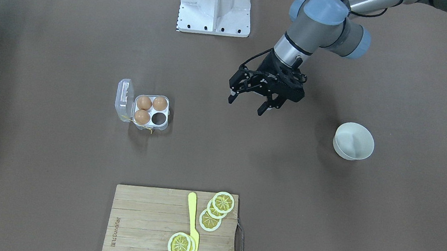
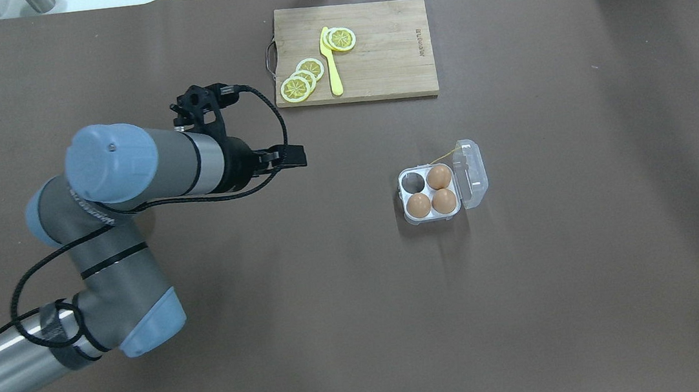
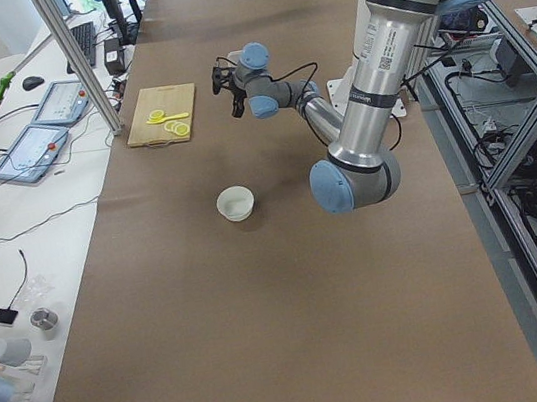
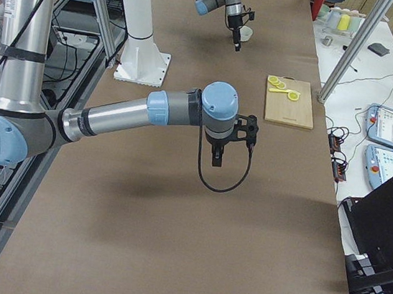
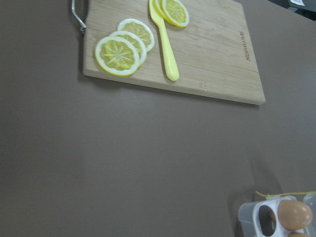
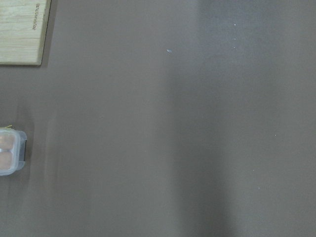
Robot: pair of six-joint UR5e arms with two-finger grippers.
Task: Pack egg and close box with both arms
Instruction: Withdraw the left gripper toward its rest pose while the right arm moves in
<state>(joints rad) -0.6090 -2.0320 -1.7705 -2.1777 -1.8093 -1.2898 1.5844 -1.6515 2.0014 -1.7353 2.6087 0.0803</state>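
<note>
L gripper point(image 1: 246, 106): fingers point(image 1: 267, 104) spread wide, nothing betw. them. It hangs over bare table point(image 1: 36, 164), well apart from the box, with the white bowl point(image 1: 353, 140) on its other side.

R gripper point(image 4: 216, 160): seen only from the side cam, pointing down above the table. The fingers are wide apart. Its wrist cam catches the box only at the frame edge, so it's not over the box.

Box point(image 1: 165, 113): upright on the table, lid point(image 1: 124, 99) swung out on the side toward the robot's R. Three brown eggs point(image 1: 144, 102) sit in cells; the 4th cell point(image 1: 158, 118) is empty and on the L-arm side. Yellow string point(image 1: 148, 129) trails along the tray's operator-side edge. No egg shows in the bowl, and no loose egg shows anywhere.

Judgement: packing looks done; the step in hand is prob. closing the lid.

How to do it well:
- R arm is on the hinge side, so it should get a fingertip behind the lid's outer edge and sweep it over along the hinge arc, not shove sideways.
- L fingers should brace the tray wall by the empty cell. The light plastic box will likely skid otherwise.
- Press on the lid rim, not over the egg crowns. Go slow till it latches.
- Keep the string out of the seam.
</note>
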